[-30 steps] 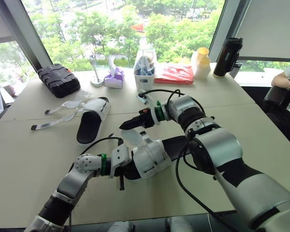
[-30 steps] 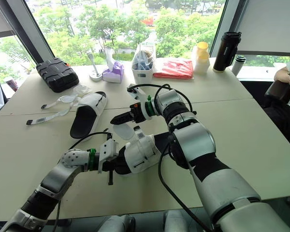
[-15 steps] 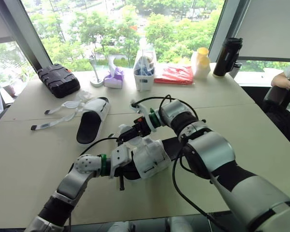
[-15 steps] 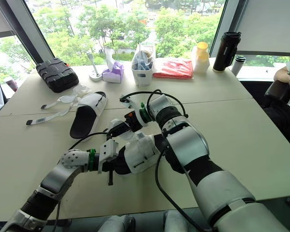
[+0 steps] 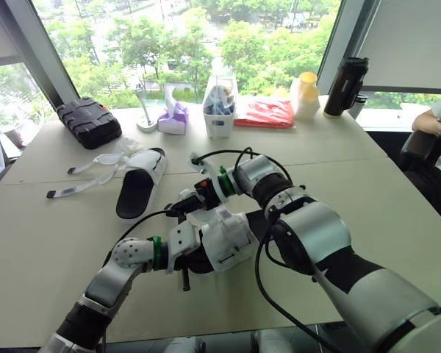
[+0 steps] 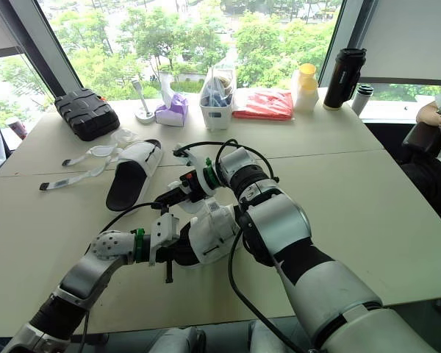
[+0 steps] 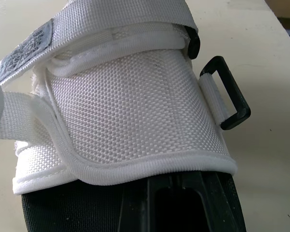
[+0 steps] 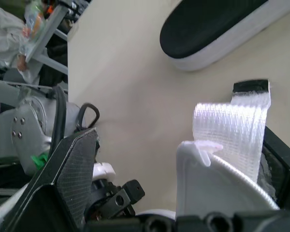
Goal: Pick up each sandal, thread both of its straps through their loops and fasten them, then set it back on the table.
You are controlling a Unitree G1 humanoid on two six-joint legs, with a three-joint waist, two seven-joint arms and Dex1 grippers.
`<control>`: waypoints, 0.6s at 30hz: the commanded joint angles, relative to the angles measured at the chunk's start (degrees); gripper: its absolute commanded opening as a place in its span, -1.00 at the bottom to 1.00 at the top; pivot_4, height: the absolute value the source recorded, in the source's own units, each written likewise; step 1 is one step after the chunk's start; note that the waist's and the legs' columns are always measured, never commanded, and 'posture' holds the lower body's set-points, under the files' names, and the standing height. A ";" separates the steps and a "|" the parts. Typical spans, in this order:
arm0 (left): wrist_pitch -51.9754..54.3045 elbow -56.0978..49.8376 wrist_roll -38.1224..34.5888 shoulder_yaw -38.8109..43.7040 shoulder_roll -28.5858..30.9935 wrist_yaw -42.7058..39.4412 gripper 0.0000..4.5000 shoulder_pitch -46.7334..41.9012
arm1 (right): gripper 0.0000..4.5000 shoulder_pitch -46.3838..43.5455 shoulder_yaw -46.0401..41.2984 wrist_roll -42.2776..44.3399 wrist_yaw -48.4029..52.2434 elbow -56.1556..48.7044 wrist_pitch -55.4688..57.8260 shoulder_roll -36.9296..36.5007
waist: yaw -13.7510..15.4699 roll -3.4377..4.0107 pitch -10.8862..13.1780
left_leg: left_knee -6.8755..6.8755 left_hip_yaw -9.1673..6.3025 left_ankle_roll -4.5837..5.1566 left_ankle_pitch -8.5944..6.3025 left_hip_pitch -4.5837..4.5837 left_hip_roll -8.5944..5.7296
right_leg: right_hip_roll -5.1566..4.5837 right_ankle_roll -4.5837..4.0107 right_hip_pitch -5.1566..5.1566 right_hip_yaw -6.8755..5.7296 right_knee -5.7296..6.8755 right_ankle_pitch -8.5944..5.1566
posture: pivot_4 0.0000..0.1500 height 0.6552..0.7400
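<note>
On the table (image 5: 37, 250), at the left, the other sandal (image 5: 140, 184) lies footbed up, its 2 loose straps (image 5: 92, 168) trailing off to its left. Near the middle, the left gripper (image 5: 188, 259) is up against the black sole of the near sandal (image 5: 226, 239); whether it clamps the sandal I cannot tell. That sandal's white upper faces up, with 1 black loop (image 7: 226, 94) standing free at its side. Just beyond, the right gripper (image 5: 184, 213) is spread wide. 1 white strap (image 8: 232, 130) of this sandal stands between its fingers (image 8: 70, 179), close beside 1 of them.
</note>
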 commanded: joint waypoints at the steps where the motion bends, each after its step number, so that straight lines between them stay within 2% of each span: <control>1: 2.39 2.97 2.99 -3.10 0.43 0.09 -1.00 1.68 | 0.98 -3.44 -3.46 2.92 -1.22 -0.61 -0.24 0.94 | -0.01 0.00 0.00 | 0.00 0.00 0.00 0.00 0.00 0.00 | 0.00 0.00 0.00 0.00 0.00 0.00 | 1.00 1.00; 7: 2.18 3.23 3.10 -3.29 0.26 0.07 -1.00 1.44 | 0.98 -4.36 -6.34 4.39 -2.69 -0.53 0.05 0.48 | -0.01 0.00 0.00 | 0.00 0.00 0.00 0.00 0.00 0.00 | 0.00 0.00 0.01 0.00 0.00 0.00 | 1.00 1.00; 8: 2.14 3.26 3.12 -3.32 0.22 0.09 -1.00 1.41 | 0.87 -4.37 -6.46 4.39 -2.68 -0.55 0.02 0.43 | -0.01 0.00 0.00 | 0.00 0.00 0.00 0.00 0.00 0.00 | 0.00 0.00 0.01 0.00 0.00 0.00 | 1.00 1.00; 10: 2.12 3.39 3.10 -3.31 0.19 0.04 -1.00 1.26 | 0.59 -4.34 -6.56 4.38 -2.44 -0.62 -0.08 0.33 | -0.01 0.00 0.00 | 0.00 0.00 0.00 0.00 0.00 0.00 | 0.00 0.00 0.01 0.00 0.00 0.00 | 1.00 1.00; 17: 1.89 3.68 3.11 -3.27 0.22 -0.06 -1.00 1.16 | -0.99 -3.97 -6.66 4.54 -0.73 -0.97 -0.07 -0.20 | -0.01 0.00 0.00 | 0.00 0.00 0.00 0.00 0.00 0.00 | 0.00 0.00 0.01 0.00 0.00 0.00 | 1.00 1.00; 18: 1.83 3.72 3.16 -3.29 0.24 -0.09 -1.00 1.13 | -0.99 -4.10 -7.01 4.88 -0.37 -1.07 0.12 -0.49 | 0.00 0.00 0.00 | 0.00 0.00 0.00 0.00 0.00 0.00 | 0.00 0.00 0.01 0.00 0.00 0.00 | 1.00 1.00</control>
